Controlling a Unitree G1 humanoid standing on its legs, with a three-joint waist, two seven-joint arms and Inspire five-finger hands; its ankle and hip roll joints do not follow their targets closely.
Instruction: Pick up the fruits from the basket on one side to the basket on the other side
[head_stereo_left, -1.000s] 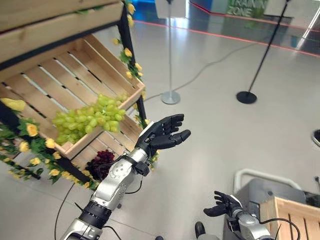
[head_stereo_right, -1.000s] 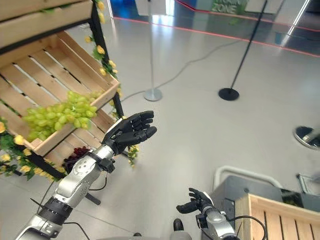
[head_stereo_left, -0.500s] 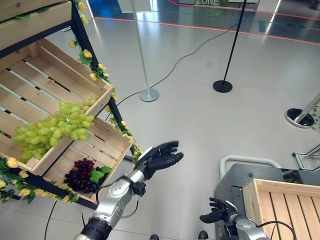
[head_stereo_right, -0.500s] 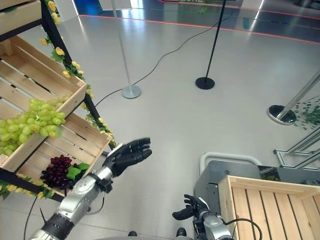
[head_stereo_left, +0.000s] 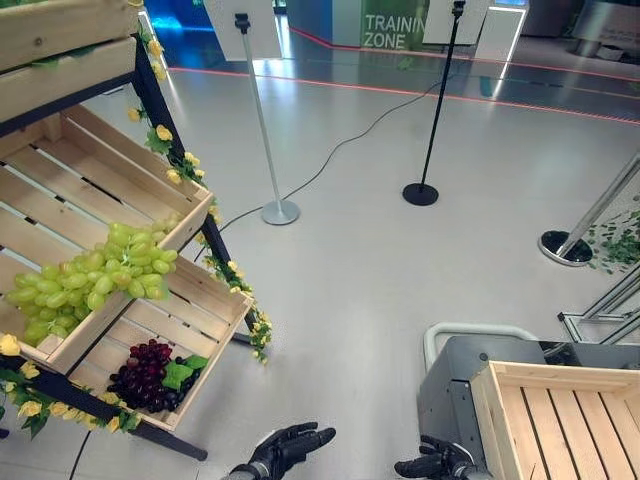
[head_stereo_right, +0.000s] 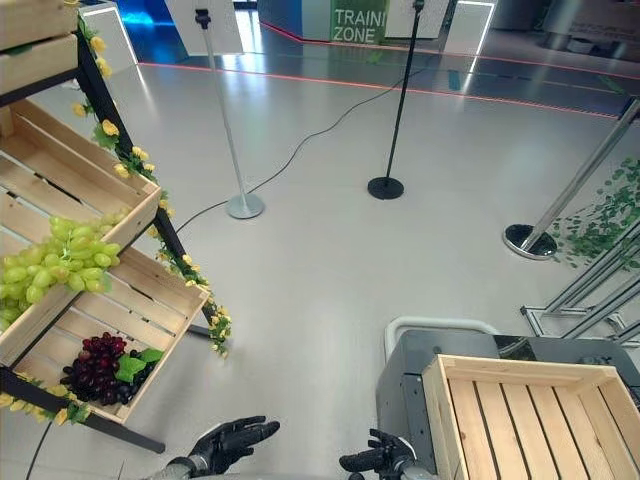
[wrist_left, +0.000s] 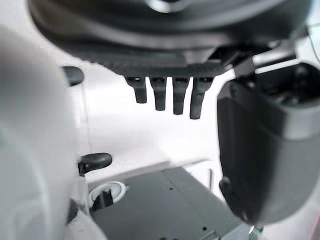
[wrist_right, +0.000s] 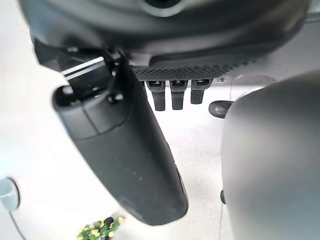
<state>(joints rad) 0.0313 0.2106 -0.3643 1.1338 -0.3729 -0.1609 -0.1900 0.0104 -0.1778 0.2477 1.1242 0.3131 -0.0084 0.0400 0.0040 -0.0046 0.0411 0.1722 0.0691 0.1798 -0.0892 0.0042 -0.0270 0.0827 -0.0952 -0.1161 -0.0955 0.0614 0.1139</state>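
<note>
The biggest change was the view itself: over the last second the head camera swung away from the shelf toward the robot's right, so the wooden shelf (head_stereo_left: 95, 180) slid to the left edge of the picture and the empty crate (head_stereo_right: 530, 420) on the grey cart (head_stereo_left: 455, 385) came into the lower right corner. That was the camera turning, not the things shifting.

Against that, the left arm had dropped. A second earlier the left hand (head_stereo_left: 290, 447) was raised near the front edge of the shelf's upper tray, beside the green grapes; now it sat low at the bottom edge of the picture, over the floor, fingers straight and spread, holding nothing. Its wrist view showed the fingers (wrist_left: 167, 95) straight with only floor and cart beyond them. The right hand (head_stereo_right: 378, 458) hung low beside the cart's near left corner, fingers loosely relaxed and likewise empty.

The fruit had not moved. The green grapes (head_stereo_left: 90, 280) lay heaped at the front edge of the shelf's upper tray, and the dark grapes (head_stereo_left: 145, 375) with a green leaf sat at the front corner of the lower tray (head_stereo_left: 215, 315). No fruit showed in the crate.

Judging by this, the left hand's reach had ended without a grasp, and both bunches remained to be carried across.
</note>
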